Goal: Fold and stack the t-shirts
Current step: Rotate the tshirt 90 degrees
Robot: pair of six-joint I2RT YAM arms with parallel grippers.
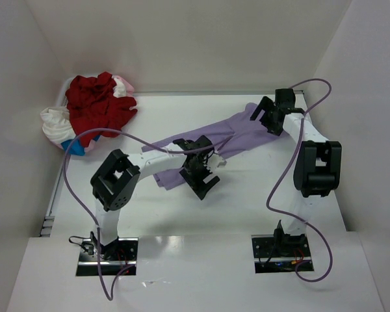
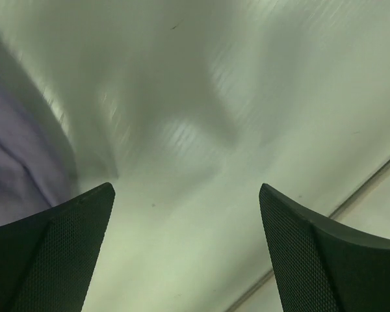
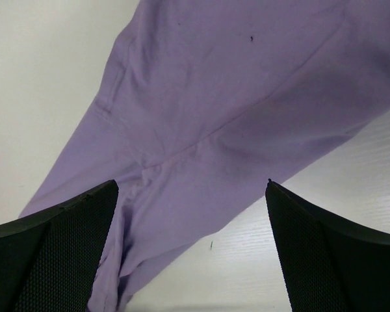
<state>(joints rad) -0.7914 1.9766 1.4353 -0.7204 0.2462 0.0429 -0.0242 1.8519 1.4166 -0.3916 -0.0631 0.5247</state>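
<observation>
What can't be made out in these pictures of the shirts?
Top view: lavender t-shirt, middle hidden by the left gripper and its arm.
Top view: white t-shirt and pink t-shirt, mostly buried under the red t-shirt.
Left wrist view: blurred; lavender cloth cut off at the left edge.

Lavender t-shirt (image 1: 244, 133), red t-shirt (image 1: 94, 104), white table (image 1: 247, 192)

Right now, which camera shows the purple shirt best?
The top view: almost the whole purple shirt lies stretched out on the table. The right wrist sees only a close patch; the left wrist, just a blurred edge.
</observation>
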